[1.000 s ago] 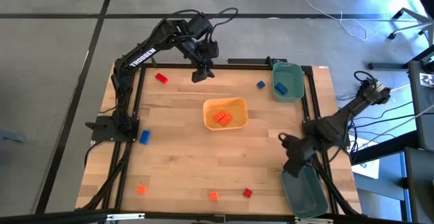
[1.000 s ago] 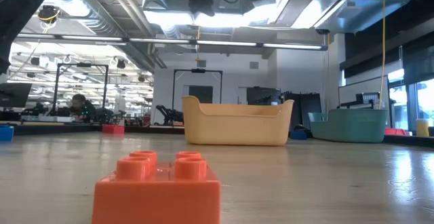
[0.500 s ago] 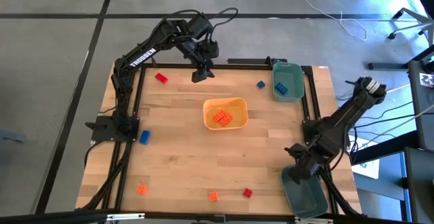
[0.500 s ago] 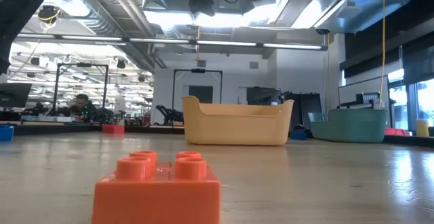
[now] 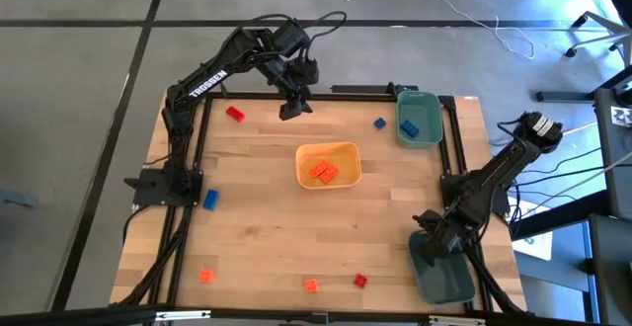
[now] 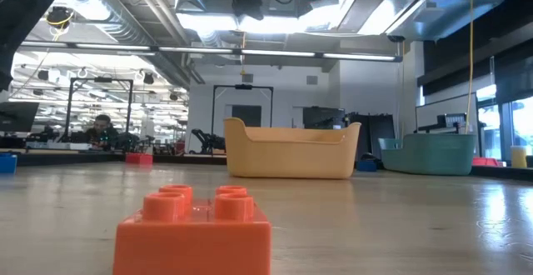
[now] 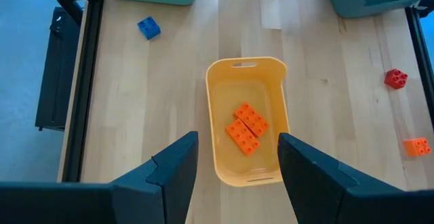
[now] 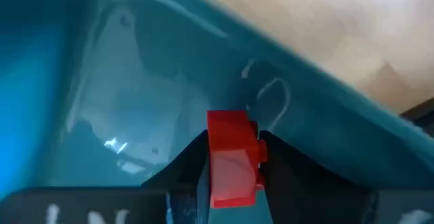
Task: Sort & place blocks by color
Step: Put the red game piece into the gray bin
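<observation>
White "TROSSEN" lettering on the left arm [image 5: 202, 87] (gripper [image 5: 288, 111] fingers apart)

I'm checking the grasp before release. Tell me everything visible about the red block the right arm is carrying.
The red block is a small glossy plastic toy brick with a stud showing on one side. It sits clamped between the two dark fingers of the right pincer, standing roughly upright between them. It hangs over the inside of the teal bin at the table's near right corner, apparently touching only the fingers. In the high view the arm hides it.
</observation>
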Available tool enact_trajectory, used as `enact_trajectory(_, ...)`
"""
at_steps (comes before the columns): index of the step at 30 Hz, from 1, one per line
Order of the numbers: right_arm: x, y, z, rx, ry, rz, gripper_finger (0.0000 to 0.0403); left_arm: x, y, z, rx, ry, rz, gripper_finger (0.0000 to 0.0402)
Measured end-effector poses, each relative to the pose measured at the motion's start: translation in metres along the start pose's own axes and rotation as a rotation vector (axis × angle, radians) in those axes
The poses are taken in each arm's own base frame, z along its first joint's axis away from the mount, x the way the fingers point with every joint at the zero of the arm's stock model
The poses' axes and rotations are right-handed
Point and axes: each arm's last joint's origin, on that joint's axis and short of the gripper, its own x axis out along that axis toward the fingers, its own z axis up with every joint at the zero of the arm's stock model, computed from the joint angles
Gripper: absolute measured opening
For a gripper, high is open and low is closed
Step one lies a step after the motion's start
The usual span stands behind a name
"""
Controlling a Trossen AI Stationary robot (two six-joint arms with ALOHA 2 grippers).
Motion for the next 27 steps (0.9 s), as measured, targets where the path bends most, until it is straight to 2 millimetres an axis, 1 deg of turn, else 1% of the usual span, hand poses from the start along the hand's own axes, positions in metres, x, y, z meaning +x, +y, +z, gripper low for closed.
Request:
enact_trajectory(11, -0.0002, 0.0049, -0.0011, 0.002, 0.012, 0.048, 0.0115, 0.0, 0.0, 0.0001, 0.0, -0.001, 0.0, 0.0194)
enact_trajectory(22, -0.0002, 0.0048, -0.0007, 0.013, 0.0, 0.05, 0.0118, 0.0, 0.0, 0.0001, 0.0, -0.001, 0.0, 0.0194)
enact_trajectory(27, -0.0004, 0.007, -0.002, 0.004, 0.032, 0.068, 0.0117, 0.0001, 0.0001, 0.0001, 0.0, -0.001, 0.0, 0.0194)
